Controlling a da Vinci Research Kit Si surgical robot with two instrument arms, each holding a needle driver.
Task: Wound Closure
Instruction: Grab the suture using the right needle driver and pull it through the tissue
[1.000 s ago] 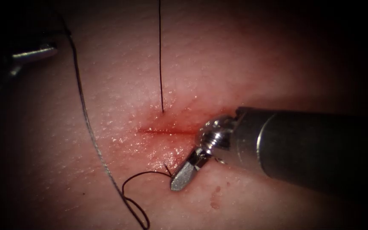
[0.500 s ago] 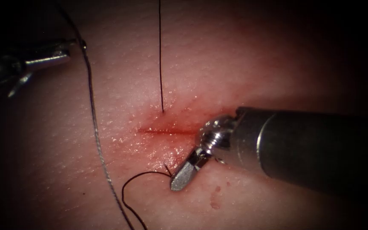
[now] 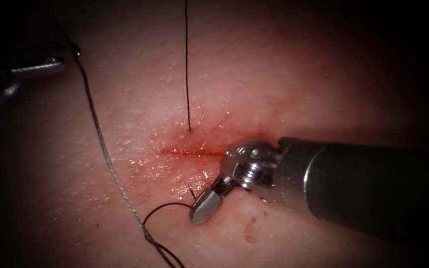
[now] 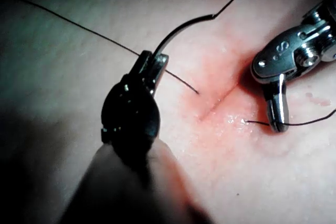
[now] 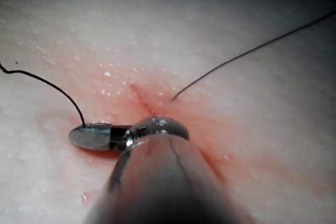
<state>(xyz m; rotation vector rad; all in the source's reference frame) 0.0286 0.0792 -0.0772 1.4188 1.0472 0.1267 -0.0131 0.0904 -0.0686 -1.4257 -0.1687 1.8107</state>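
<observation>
Across soft tissue [image 3: 284, 74], just beside the cut [image 3: 189, 153]: right tool [image 3: 200, 207] clamped on limp thread [image 3: 167, 204]. Well left of the cut, left tool [image 4: 152, 60] closed on the needle [image 4: 184, 27] partway along its curve, clear of tissue. Stiff, slick steel, probably best gripped on the body, never the tip.

One mark can be read: a stamped letter "S" on the rounded metal wrist piece of the right gripper [image 4: 280, 120], seen in the left wrist view, just above where its slim jaws hang down. A second stamped character beside it is too faint to make out. Nothing else carries legible writing.
</observation>
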